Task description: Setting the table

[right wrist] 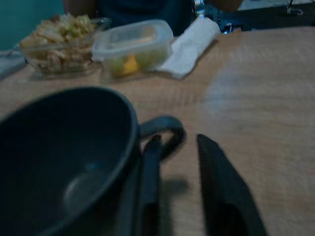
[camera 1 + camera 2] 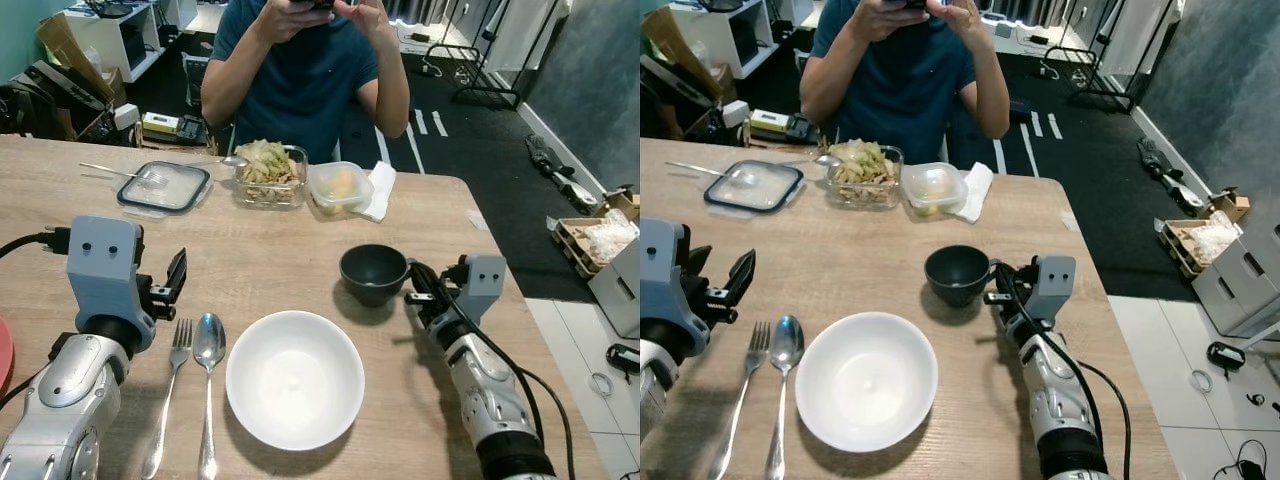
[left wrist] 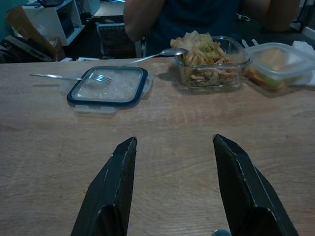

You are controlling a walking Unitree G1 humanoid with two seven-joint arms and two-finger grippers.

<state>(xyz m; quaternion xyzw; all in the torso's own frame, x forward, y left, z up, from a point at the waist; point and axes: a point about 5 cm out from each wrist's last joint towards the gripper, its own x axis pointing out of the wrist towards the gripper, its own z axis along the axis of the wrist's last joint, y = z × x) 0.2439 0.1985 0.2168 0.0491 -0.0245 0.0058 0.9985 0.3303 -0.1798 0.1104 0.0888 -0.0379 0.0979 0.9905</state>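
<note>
**Place setting nearly laid; cup just being placed**

The right gripper (image 2: 992,283) sits low on the table (image 2: 250,250), its two fingers a little apart at the handle of the dark cup (image 2: 374,272). In the right wrist view one finger (image 1: 150,191) lies against the cup's wall beside the handle loop and the other (image 1: 224,196) stands clear on the far side, so the fingers look parted and not clamped on anything. The cup stands upright on the wood, just beyond and to the right of the white bowl (image 2: 294,378).

The left gripper (image 2: 168,285) is held above the table's left part with its fingers spread wide and nothing between them; the left wrist view shows bare wood in the gap.

Just left of the bowl lie a spoon (image 2: 208,385) and, beside it, a fork (image 2: 168,395), both lengthwise with handles toward the robot. A sliver of something red (image 2: 4,355) shows at the left edge; what it is cannot be told.

Farther off, near a seated person (image 2: 300,70), are a lid (image 2: 163,186) with a fork on it, a glass dish of food (image 2: 268,172), a lidded tub (image 2: 340,187) and a napkin (image 2: 381,190).

By my reading the bowl and cutlery are in place, but the cup is not yet. What seems left is placing the cup and freeing the right gripper from it, and perhaps a napkin.
</note>
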